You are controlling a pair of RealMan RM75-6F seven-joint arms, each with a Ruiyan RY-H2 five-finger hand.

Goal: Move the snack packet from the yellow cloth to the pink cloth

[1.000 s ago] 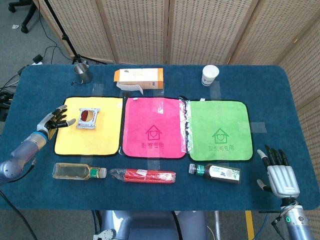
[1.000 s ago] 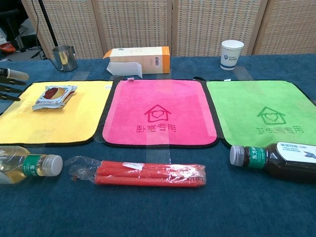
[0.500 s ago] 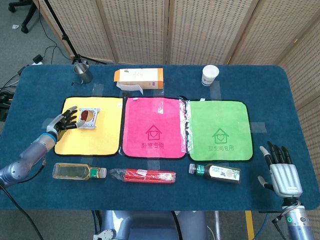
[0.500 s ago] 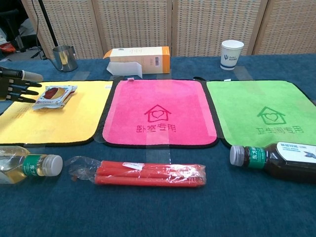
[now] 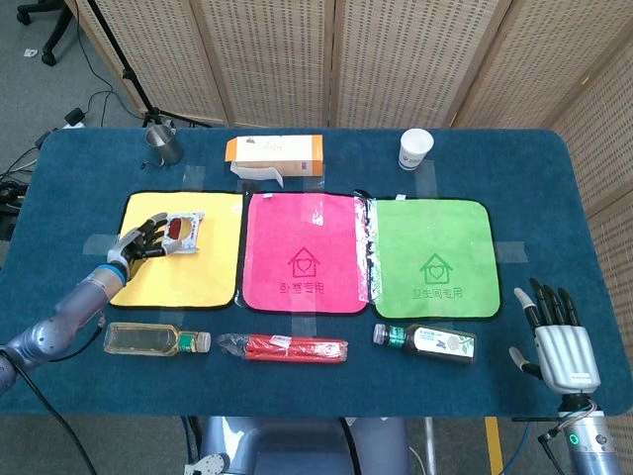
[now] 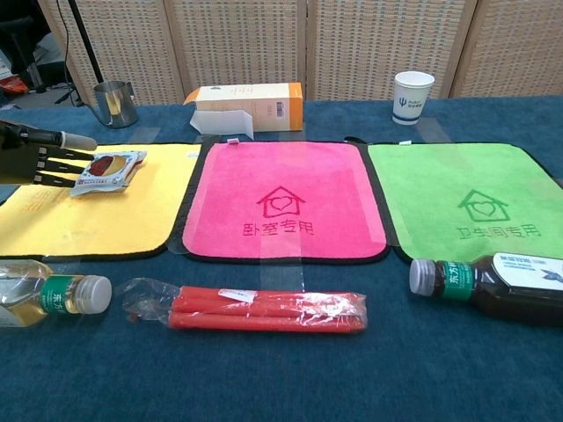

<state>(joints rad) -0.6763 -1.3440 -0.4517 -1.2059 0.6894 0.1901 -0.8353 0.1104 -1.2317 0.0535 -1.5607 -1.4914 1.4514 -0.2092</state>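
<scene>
left robot hand (image 5: 141, 241) is open at the snack packet (image 5: 184, 231), by its left edge; pink cloth (image 5: 305, 253) lies just to the right.

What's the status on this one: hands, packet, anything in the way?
Left hand is open at the snack packet over the yellow cloth. Right hand open, idle at table edge. Pink cloth bare, path unobstructed.
</scene>
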